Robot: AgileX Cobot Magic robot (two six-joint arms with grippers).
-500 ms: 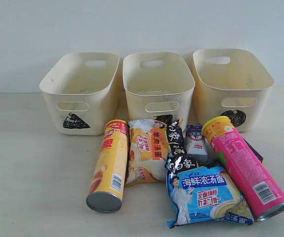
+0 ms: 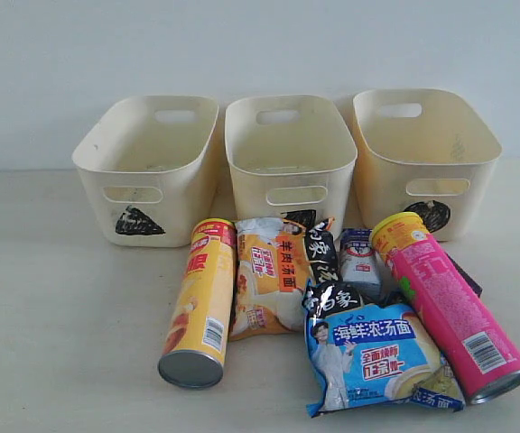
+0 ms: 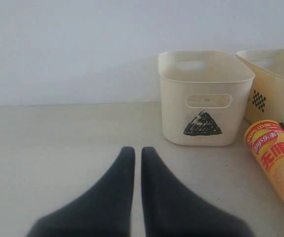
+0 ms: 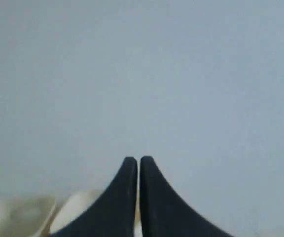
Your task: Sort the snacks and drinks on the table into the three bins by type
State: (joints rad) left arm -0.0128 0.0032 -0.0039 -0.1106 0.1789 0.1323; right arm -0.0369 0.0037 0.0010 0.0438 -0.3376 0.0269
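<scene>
Left hand (image 3: 138, 150): fingers pressed together, holding nothing, with bare counter (image 2: 61, 316) ahead of it.
Right hand (image 4: 139, 159): pressed together too, empty (it faces mostly wall (image 2: 260, 45)).
Yellow can (image 2: 204, 302): lower centre-left of the exterior view, on its side, long axis running from the bins (image 2: 332, 194) toward the camera.
Nearer arm: your left, judging by its wrist view.
Counter: flat, pale, open left of the can.
Room: three bins across the upper frame.
</scene>
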